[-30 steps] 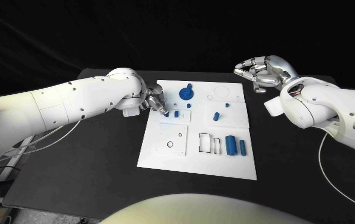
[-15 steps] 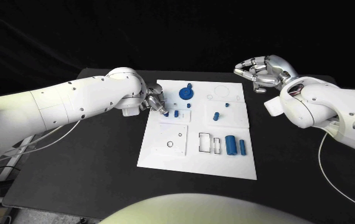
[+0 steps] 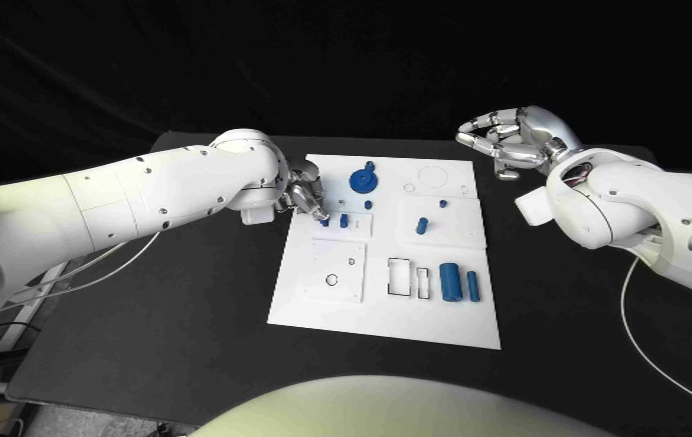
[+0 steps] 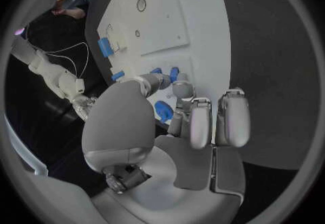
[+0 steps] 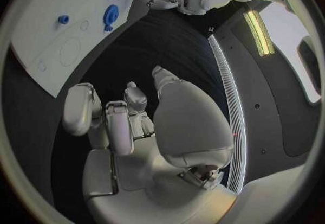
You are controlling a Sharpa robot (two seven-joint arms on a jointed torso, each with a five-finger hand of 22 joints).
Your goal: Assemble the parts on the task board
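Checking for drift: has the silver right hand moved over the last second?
No. The right hand hangs off the white task board's far right corner, fingers curled in on nothing, at the same spot as before.

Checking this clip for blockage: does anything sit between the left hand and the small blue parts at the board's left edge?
Nothing visible does. The left hand has its fingertips right at the small blue parts on the board; whether they touch is unclear. The right hand is off the board.

Left hand (image 3: 304, 199) low at the left, fingers drawn together at their tips; right hand (image 3: 508, 144) raised at the far right, fingers curled inward, holding nothing.
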